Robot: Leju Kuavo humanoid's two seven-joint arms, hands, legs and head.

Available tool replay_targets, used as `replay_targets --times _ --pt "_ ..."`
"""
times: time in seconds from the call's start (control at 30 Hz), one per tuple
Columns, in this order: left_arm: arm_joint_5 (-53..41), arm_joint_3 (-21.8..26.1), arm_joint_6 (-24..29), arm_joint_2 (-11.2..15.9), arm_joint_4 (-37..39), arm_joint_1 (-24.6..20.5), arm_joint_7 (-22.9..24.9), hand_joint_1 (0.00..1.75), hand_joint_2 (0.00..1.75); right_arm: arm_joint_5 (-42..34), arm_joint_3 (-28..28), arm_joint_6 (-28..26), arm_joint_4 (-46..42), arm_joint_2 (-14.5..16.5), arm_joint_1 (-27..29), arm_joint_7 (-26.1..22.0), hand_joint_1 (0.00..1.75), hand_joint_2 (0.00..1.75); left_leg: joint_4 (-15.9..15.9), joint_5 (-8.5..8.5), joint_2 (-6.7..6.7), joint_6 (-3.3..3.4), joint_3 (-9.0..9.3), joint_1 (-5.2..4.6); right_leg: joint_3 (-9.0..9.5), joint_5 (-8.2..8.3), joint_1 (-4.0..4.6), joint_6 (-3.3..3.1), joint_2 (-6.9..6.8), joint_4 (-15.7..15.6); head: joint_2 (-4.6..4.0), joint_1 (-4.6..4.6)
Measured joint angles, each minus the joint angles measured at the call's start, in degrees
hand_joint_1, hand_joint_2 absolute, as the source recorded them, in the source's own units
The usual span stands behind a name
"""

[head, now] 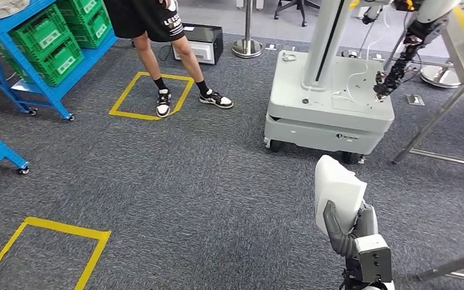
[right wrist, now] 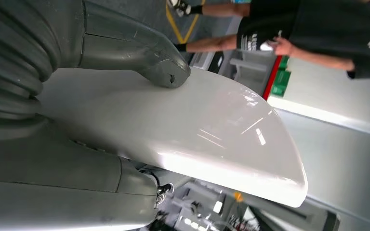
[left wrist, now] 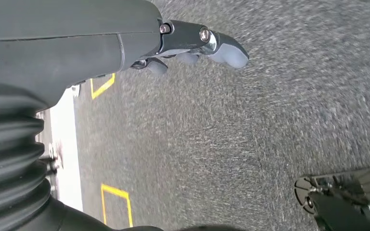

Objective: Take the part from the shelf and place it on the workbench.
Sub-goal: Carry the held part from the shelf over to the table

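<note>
- Part (head: 337,188), a white glossy panel with rounded edges, is grasped by the right hand (head: 344,232); the thumb (right wrist: 161,67) presses on its broad face and the darker fingers sit under it.
- It stands upright above this hand, over the grey carpet (head: 187,181), and its top edge is close to the base of a grey wheeled machine (head: 329,106).
- Ahead of the hand, to the right of the machine, a metal table leg (head: 429,124) stands.
- Far to the left of the hand, a person (head: 157,36) stands on a yellow tape square (head: 151,93) beside a blue shelf (head: 42,48) with green crates.
- Left hand (left wrist: 192,43) hangs over open carpet, fingers apart, holding nothing.
</note>
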Motion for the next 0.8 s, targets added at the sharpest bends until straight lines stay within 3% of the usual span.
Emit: replay_targets --times 0.03,0.1,0.13,0.2,0.27,0.33,0.4,0.47,0.5,0.53,0.57,0.63,0.7,0.77,0.8 --pt "0.0 0.0 0.0 0.0 0.0 0.0 0.0 0.0 1.75 0.0 0.0 0.0 0.0 0.0 0.0 0.0 1.75 1.75 0.4 -0.24 0.86 -0.27 -0.13 0.21 1.22 1.2 -0.23 0.33 -0.37 -1.9 0.0 0.01" --pt "0.0 0.0 0.1 0.0 0.0 -0.1 -0.2 0.0 1.75 0.0 -0.1 0.1 0.0 0.0 0.0 0.0 1.75 1.75 1.5 -1.08 2.28 -1.12 -0.42 0.45 5.32 3.86 -0.6 0.92 -2.58 -8.9 0.0 0.04" --pt "0.0 -0.1 0.1 0.1 -0.1 -0.1 -0.3 0.0 1.75 0.0 -0.1 0.1 0.0 0.0 0.0 0.0 1.75 1.75 2.2 -1.72 2.85 -1.56 -0.59 0.41 6.7 4.55 -0.7 0.77 -3.65 -11.2 0.0 0.04" --pt "-0.1 -0.2 0.2 0.2 -0.2 -0.2 -0.3 0.0 1.75 0.0 -0.2 0.1 0.0 0.0 0.1 0.1 1.75 1.75 2.9 -2.72 3.76 -2.23 -0.54 0.18 7.13 4.5 -0.56 -0.19 -4.42 -12.0 0.0 -0.15" --pt "-0.1 -0.4 0.2 0.0 -0.2 -0.3 -0.3 0.0 1.75 0.0 -0.3 0.1 -0.2 0.0 0.1 0.2 1.75 1.75 2.9 -3.13 4.42 -2.69 -0.11 0.41 7.0 4.56 -0.45 -1.25 -3.14 -12.1 0.0 -0.36" --pt "-0.1 -0.6 0.2 0.0 -0.2 -0.5 -0.3 0.0 1.75 0.1 -0.3 0.2 -0.2 0.0 0.1 0.4 1.75 1.75 4.7 -4.86 2.24 -3.18 -0.64 0.77 6.86 4.89 -0.46 -2.0 -1.92 -12.4 0.0 -0.45" --pt "0.2 -0.6 0.2 -0.1 -0.1 -0.4 -0.3 0.0 1.75 0.2 -0.3 0.3 -0.2 0.1 0.0 0.5 1.75 1.75 10.8 -8.76 -1.07 -3.31 -3.26 0.91 6.75 5.22 -0.31 -2.52 -0.76 -12.7 0.0 -0.58" --pt "0.8 -0.6 0.5 -0.1 -0.1 -0.3 -0.4 0.0 1.75 0.2 -0.2 0.6 0.0 0.1 -0.1 0.4 1.75 1.75 17.4 -11.35 -2.05 -2.95 -6.41 0.85 6.62 5.38 0.09 -2.76 0.6 -12.8 0.0 -0.64" --pt "1.2 -0.6 0.6 -0.1 -0.1 -0.2 -0.5 0.0 1.75 0.1 -0.2 0.8 0.3 0.1 -0.3 0.2 1.75 1.75 18.4 -10.99 -2.18 -2.62 -7.0 0.76 6.58 5.42 0.27 -2.82 1.39 -12.8 0.0 -0.65" --pt "1.4 -0.6 0.8 0.0 -0.1 -0.1 -0.6 0.0 1.75 0.1 -0.1 1.0 0.6 0.1 -0.5 0.0 1.75 1.75 17.2 -9.51 -2.39 -2.22 -6.61 0.62 6.59 5.46 0.4 -2.84 2.23 -12.8 0.0 -0.65" --pt "1.7 -0.6 0.9 0.0 -0.1 0.0 -0.6 0.0 1.75 -0.1 0.1 1.1 1.0 0.1 -0.9 -0.2 1.75 1.75 13.9 -7.22 -2.93 -1.78 -5.3 0.43 6.66 5.5 0.47 -2.82 3.06 -12.8 0.0 -0.65" --pt "2.1 -0.6 1.0 0.1 -0.1 0.1 -0.9 0.0 1.75 -0.3 0.4 1.2 1.5 0.1 -1.5 -0.6 1.75 1.75 6.3 -3.39 -5.4 -1.18 -2.25 0.07 6.71 5.69 0.42 -2.57 4.48 -12.9 0.0 -0.65" --pt "2.0 -0.6 1.0 0.3 -0.1 0.1 -1.1 0.0 1.75 -0.4 0.6 1.1 1.8 0.1 -1.9 -0.8 1.75 1.75 3.0 -2.18 -6.7 -1.12 -0.97 -0.23 6.59 6.07 0.29 -1.98 5.57 -13.1 0.0 -0.71" --pt "1.6 -0.6 0.9 0.3 -0.1 0.0 -1.2 0.0 1.75 -0.5 0.7 0.8 1.9 0.1 -1.9 -0.8 1.75 1.75 2.5 -1.69 -5.58 -0.97 -0.68 -0.28 6.45 6.56 0.2 -1.2 6.47 -13.5 0.0 -0.75" --pt "1.4 -0.7 0.8 0.2 -0.1 0.0 -1.1 0.0 1.75 -0.5 0.7 0.6 1.9 0.1 -1.8 -0.8 1.75 1.75 2.1 -1.32 -4.92 -0.74 -0.5 -0.21 6.27 6.44 0.28 -0.99 5.95 -13.3 0.0 -0.74"
